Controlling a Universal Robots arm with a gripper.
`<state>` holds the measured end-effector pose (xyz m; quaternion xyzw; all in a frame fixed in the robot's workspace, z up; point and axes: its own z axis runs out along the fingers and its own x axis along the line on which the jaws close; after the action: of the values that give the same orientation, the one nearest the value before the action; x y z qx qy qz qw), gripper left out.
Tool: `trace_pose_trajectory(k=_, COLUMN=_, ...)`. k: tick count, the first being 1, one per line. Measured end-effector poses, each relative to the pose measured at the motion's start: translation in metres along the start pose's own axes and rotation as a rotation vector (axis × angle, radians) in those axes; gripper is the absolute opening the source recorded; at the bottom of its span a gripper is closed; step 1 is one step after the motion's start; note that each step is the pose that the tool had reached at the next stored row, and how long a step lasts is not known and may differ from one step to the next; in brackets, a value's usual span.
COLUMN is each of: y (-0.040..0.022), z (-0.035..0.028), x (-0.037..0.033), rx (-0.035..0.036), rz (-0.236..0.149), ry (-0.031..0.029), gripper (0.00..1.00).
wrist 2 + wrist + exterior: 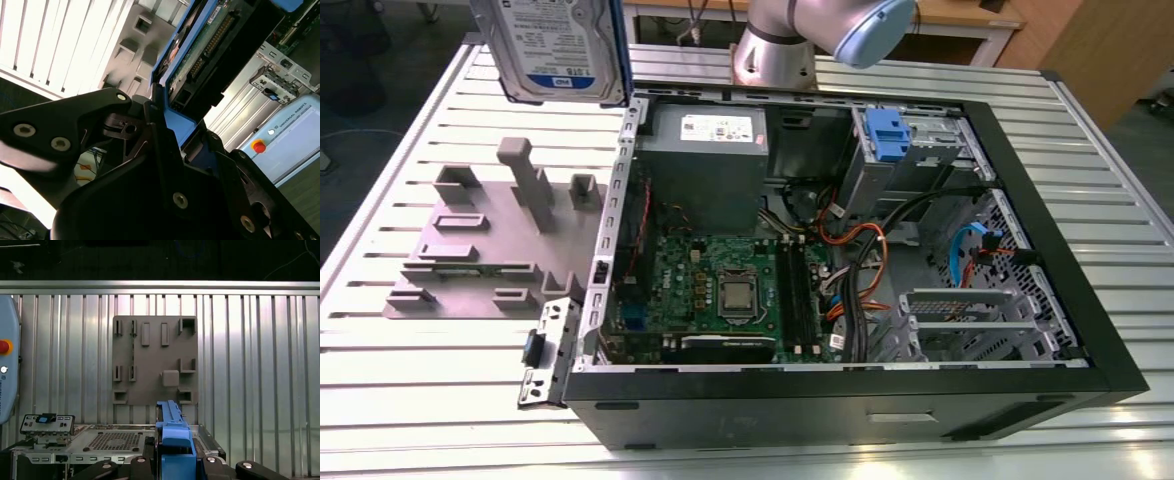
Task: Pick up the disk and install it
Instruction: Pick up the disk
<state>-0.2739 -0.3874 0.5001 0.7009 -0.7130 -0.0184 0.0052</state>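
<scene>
Evidently my claw (180, 125) pinches the disk (554, 45) by its blue rail (172, 440), high over the surface (400, 400) at the exterior view's left. That view shows its label (540, 35); the first wrist view shows the grey holder (152, 360) beneath.

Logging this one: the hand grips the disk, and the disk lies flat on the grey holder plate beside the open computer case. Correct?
Not quite. The hand grips the disk, but the exterior view shows it raised clear of the grey holder plate beside the open computer case.
</scene>
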Motion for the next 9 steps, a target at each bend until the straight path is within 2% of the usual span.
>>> trace_pose_trajectory(k=4, y=-0.0012, z=0.0001, x=0.0011, rx=0.0000, rz=0.000, ry=0.0010, gripper=0.36)
trace_pose_trajectory(k=9, y=-0.0015, z=0.0004, x=0.0082, rx=0.0001, rz=0.000, ry=0.0017, gripper=0.36)
